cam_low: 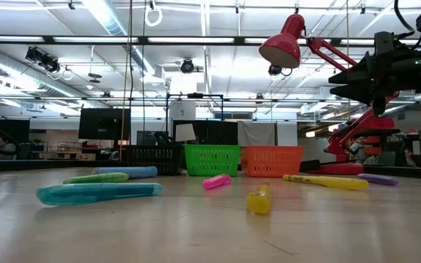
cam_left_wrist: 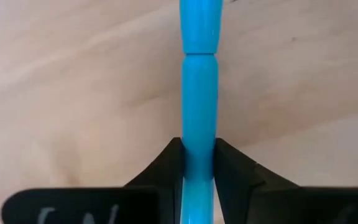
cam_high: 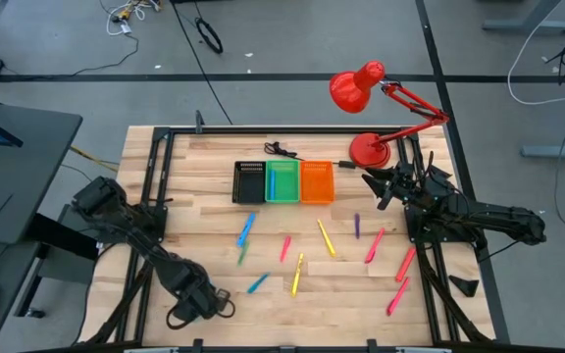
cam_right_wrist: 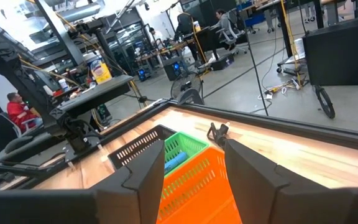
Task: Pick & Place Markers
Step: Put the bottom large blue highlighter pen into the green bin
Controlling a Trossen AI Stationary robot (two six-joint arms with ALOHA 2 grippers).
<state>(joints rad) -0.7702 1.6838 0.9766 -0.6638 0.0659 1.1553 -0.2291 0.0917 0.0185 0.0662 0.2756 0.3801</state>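
Fingers of the left gripper [cam_left_wrist: 197, 177] are clamping a blue marker [cam_left_wrist: 198, 93] near its rear end, well apart from the green bin [cam_high: 282, 182]. Being light, stiff and slick, it is likely needing a firm mid-barrel hold. The right gripper [cam_right_wrist: 191, 162] is hovering over the orange bin [cam_right_wrist: 197, 186], fingers apart.

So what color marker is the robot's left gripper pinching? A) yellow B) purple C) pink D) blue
D: in the left wrist view the left gripper has its two dark fingers closed on a blue marker just above the wooden table.
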